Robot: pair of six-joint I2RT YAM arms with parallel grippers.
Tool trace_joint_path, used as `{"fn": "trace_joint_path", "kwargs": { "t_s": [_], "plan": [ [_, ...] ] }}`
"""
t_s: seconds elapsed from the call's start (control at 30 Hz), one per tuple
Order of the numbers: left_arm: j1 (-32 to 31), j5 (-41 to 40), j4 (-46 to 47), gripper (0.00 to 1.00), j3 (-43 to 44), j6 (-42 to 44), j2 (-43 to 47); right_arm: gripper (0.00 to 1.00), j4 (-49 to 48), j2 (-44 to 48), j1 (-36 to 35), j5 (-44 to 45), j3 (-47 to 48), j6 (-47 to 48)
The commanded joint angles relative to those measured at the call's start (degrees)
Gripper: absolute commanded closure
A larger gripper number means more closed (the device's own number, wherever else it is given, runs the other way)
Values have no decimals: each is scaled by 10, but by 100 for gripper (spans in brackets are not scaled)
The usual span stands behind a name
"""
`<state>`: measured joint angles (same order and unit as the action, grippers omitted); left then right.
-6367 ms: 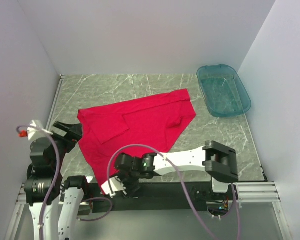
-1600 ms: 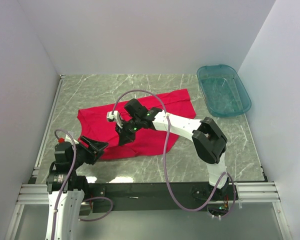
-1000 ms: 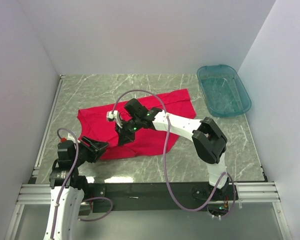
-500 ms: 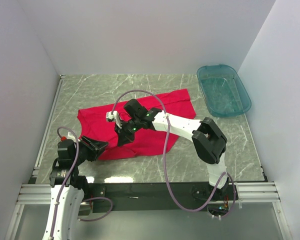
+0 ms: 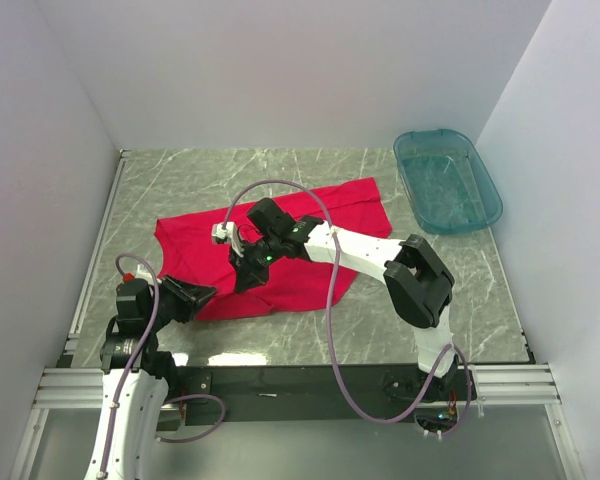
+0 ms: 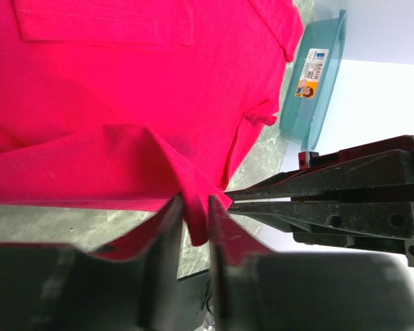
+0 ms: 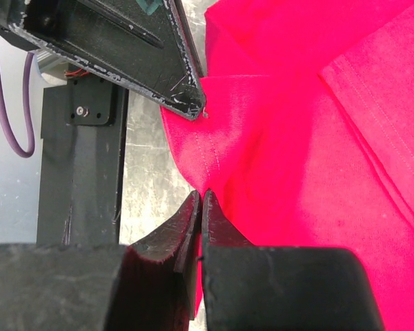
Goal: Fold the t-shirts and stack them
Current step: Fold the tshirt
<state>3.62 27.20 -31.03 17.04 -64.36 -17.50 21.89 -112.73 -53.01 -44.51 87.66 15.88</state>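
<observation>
Overhead, the red t-shirt [image 5: 195, 260] lies partly folded on the green marbled surface [image 5: 180, 180], apart from the teal basin [image 5: 447, 180] and nearer the arm bases than it is. The basin sits in the far corner of the surface, by the side wall.

The left claw [image 5: 208, 294] is at the shirt corner farthest from the basin. Its wrist view shows the claw [image 6: 193, 221] gripping a raised fold of the shirt's edge — red cloth fills the gap between the two fingers, and the fold rises into a ridge just past them. The basin [image 6: 310, 89] shows beyond the cloth in that view.

The right claw [image 5: 242, 283] reaches across the shirt from the basin's side and ends near the left one. From its own wrist the right claw [image 7: 201, 196] is closed, fingers pressed together with their tips at the shirt's stitched edge — whether a layer of cloth is pinched between them cannot be told.
</observation>
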Motion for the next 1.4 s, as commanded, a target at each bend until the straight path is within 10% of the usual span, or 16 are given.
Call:
{"fn": "trace_joint_path", "kwargs": {
  "t_s": [0.0,0.17,0.3,0.4,0.83,1.37],
  "plan": [
    [2,14,27,78,-3,1,-2,100,-17,8,-3,-13,0,-3],
    [2,10,23,99,4,4,0,100,-11,9,-4,-8,-1,3],
    [2,0,6,99,20,13,4,52,22,42,-1,49,-6,59],
    [2,1,2,99,25,16,5,45,46,98,26,95,-35,120],
    [2,0,-18,99,56,44,2,45,178,188,337,209,-144,346],
    [2,2,-21,99,56,45,4,46,289,63,377,91,-43,573]
  ]
}}
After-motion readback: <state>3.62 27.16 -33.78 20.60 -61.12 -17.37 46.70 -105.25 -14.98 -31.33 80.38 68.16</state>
